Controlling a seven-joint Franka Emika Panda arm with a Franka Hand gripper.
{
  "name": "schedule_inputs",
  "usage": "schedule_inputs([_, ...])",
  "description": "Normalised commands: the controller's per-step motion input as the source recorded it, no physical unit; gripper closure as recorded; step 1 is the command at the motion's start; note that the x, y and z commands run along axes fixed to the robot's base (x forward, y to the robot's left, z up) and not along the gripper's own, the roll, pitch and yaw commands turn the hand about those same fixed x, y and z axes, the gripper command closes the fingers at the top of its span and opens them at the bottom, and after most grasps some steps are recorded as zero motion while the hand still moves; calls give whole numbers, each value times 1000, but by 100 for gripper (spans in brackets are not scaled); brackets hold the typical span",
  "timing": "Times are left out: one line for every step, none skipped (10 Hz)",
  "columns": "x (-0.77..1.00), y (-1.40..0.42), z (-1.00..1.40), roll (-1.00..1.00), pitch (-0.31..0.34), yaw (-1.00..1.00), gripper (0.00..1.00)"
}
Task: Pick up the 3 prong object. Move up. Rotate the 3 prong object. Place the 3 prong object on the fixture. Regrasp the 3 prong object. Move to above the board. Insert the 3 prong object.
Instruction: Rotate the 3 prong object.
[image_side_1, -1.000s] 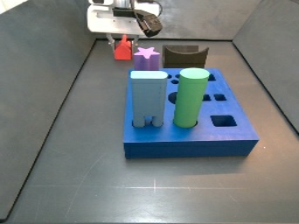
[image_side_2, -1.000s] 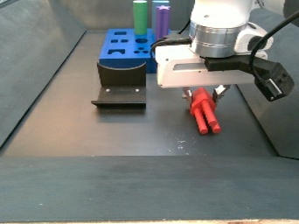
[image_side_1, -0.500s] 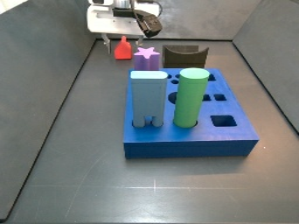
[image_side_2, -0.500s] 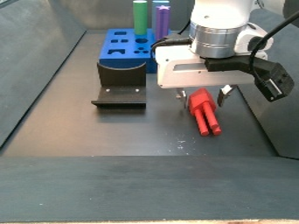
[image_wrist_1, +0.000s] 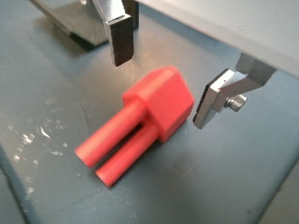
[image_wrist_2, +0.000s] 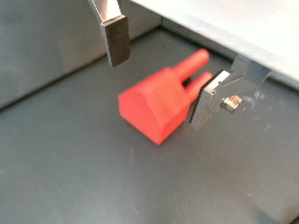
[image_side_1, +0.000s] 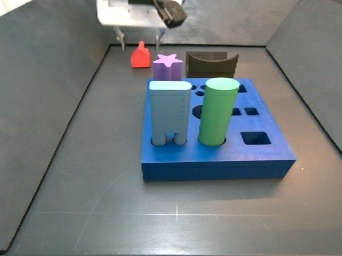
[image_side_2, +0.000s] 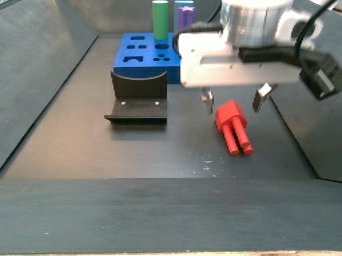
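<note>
The 3 prong object (image_side_2: 234, 127) is a bright red block lying flat on the dark floor, prongs pointing away from the board. It also shows in a side view (image_side_1: 138, 57) and in both wrist views (image_wrist_1: 140, 122) (image_wrist_2: 158, 105). My gripper (image_side_2: 235, 96) hangs open just above it, one silver finger (image_wrist_1: 121, 39) on each side and clear of the block. Nothing is held. The dark fixture (image_side_2: 136, 108) stands beside the blue board (image_side_2: 134, 60).
On the board (image_side_1: 221, 155) stand a green cylinder (image_side_1: 218, 112), a light blue block (image_side_1: 168, 112) and a purple star-topped peg (image_side_1: 167, 66). The fixture (image_side_1: 211, 64) sits behind the board near the back wall. Grey walls ring the floor.
The gripper has risen from around the red block, jaws now wide open. The block lies where it did.
</note>
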Motion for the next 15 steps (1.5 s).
schedule_inputs([-18,-9,1000,-37,58,10,0])
schedule_inputs([-23,-13,1000,-42,49,10,0])
schedule_inputs([-24,-13,892,-46,41,12,0])
schedule_inputs([-23,-14,683,-53,37,13,0])
schedule_inputs([-21,-13,525,-59,35,14,0])
schedule_inputs([0,0,0,0,0,1000,0])
schedule_inputs([-1,0,-107,0,1,1000,0])
schedule_inputs([32,10,-200,1,0,1000,0])
schedule_inputs([40,13,-138,2,-1,1000,0])
schedule_inputs([36,13,-75,2,-1,1000,0])
schedule_inputs([28,11,-49,2,0,1000,0])
schedule_inputs([27,9,-41,2,0,1000,0])
schedule_inputs([28,8,-40,2,0,1000,0])
schedule_inputs([28,8,-39,2,0,1000,0])
schedule_inputs([28,8,-38,3,-1,1000,0])
